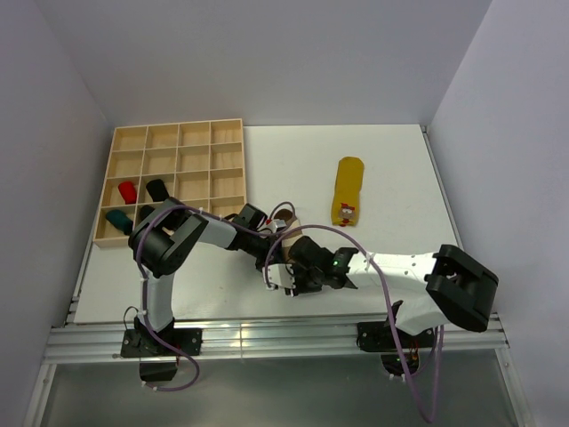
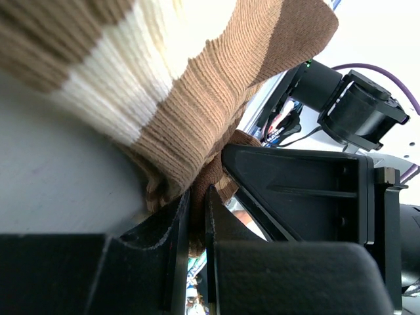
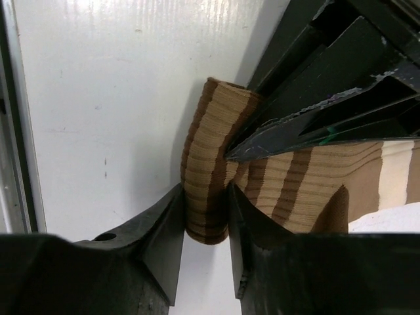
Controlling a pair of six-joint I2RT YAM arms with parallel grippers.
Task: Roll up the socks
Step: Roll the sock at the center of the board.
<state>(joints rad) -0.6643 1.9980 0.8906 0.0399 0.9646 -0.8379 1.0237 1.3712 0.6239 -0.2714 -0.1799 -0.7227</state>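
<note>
Socks sit in three places. Near the table's front edge, where both arms meet, is a brown-and-cream striped sock. A yellow sock lies flat farther back and to the right, well apart from it. Red, black and teal rolls fill separate compartments on the left side of the wooden tray at back left. The left gripper is nearly closed, with a bunch of the striped sock's brown fabric pinched in the thin slit between its fingers; the rest of the sock spreads above them. The right gripper is closed around a folded or rolled end of the same sock. One finger presses each side of that thick ribbed edge, which sits on the white tabletop. The left gripper's dark fingers reach in from the upper right of the right wrist view, their tips meeting the sock just beside that roll. The two grips are close together on the one sock.
</note>
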